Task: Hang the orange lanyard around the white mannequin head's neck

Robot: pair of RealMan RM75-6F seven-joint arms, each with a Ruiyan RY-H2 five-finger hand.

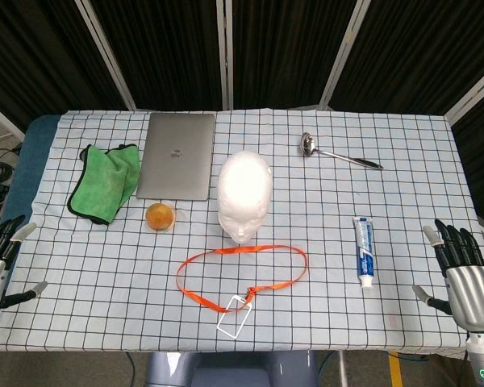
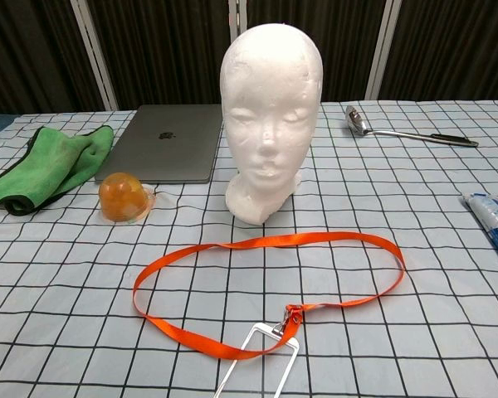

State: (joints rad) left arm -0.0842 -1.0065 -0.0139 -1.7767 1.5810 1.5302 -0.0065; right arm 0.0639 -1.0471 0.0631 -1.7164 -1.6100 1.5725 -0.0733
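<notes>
Fingers of the left hand (image 1: 2,260) are spread apart and hold nothing at the counter's near left edge; fingers of the right hand (image 1: 465,274) are likewise apart and empty at the near right edge. Both hands are well apart from everything on the counter (image 1: 89,266), which wears a white cloth with a black grid. Between them, near the front, the orange lanyard (image 1: 240,272) lies flat in a loose loop, with a clear badge holder (image 1: 235,314) clipped at its near side. Just behind the loop, the white mannequin head (image 1: 244,196) stands upright, its neck bare. Left of it sit a small orange dome (image 1: 160,217), a closed grey laptop (image 1: 176,156) and a crumpled green cloth (image 1: 105,182). To the right lie a toothpaste tube (image 1: 364,251) and, farther back, a metal ladle (image 1: 339,152).
</notes>
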